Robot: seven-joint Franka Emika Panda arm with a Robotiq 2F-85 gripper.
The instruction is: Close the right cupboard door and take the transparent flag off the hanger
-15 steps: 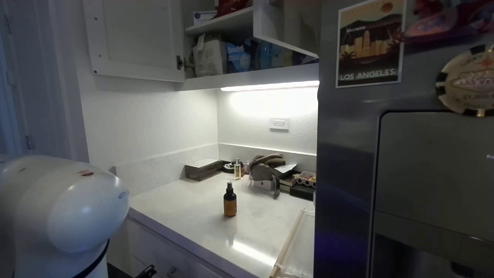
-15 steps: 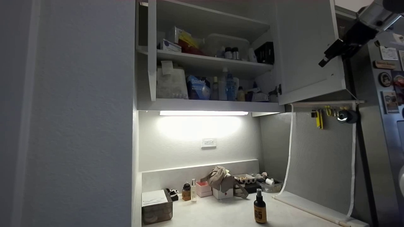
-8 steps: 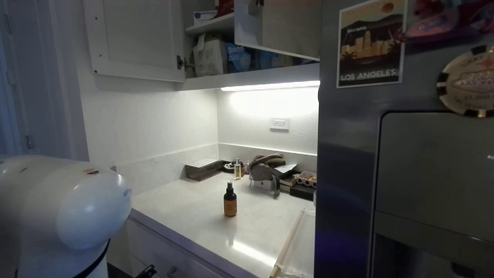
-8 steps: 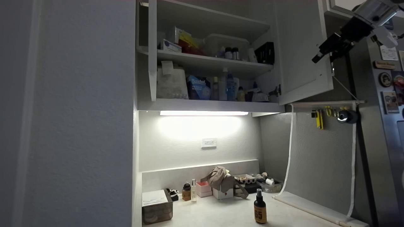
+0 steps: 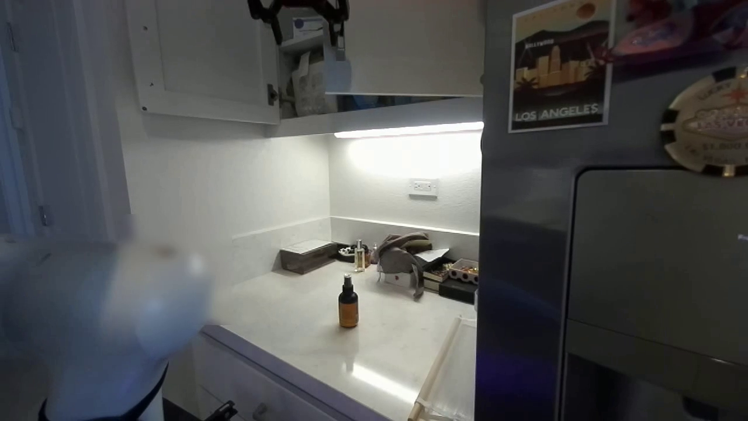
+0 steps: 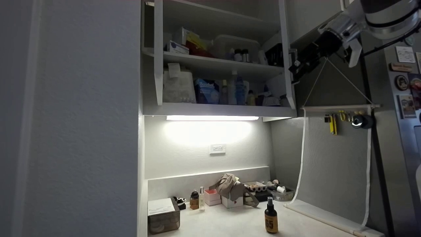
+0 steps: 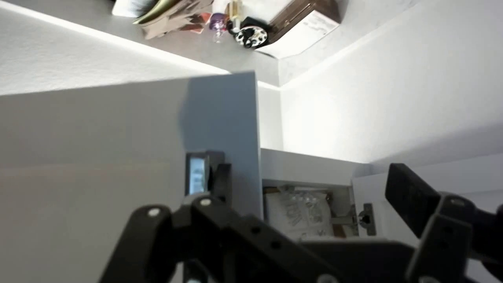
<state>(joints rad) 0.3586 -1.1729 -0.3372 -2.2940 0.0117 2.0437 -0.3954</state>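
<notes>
Near the free edge of the right cupboard door (image 7: 118,125): tool (image 5: 307,38), its fingers standing wide apart. One finger (image 7: 224,181) just beside a small handle (image 7: 197,175) on the door's outer face; contact cannot be told. Opposite finger (image 7: 408,196) out past the edge, toward the left cupboard door (image 5: 210,58), which stands wide open.

Right cupboard door partly open. Beyond the tool, cupboard (image 6: 220,109) interior visible; white package (image 6: 179,89) and blue pack (image 6: 207,91) on the lower shelf.

Lower than the tool, in an exterior view: transparent flag (image 6: 335,158), still on the hanger (image 6: 338,107). Sheet hangs down; bottom part lies on the worktop (image 6: 236,225), tan strip (image 5: 436,368) along its edge. Cord (image 6: 314,82) rises from both ends of the hanger to a peak that meets the tool's outline in that view; its fixing cannot be seen.

Well below the tool: spray bottle (image 6: 271,217), upright on the worktop. Farther back, brown-grey bag (image 6: 227,186) and dark box (image 6: 164,220). Between tool and worktop in height: light strip (image 5: 409,130), lit.

Arm (image 5: 128,298) blurred in an exterior view.
</notes>
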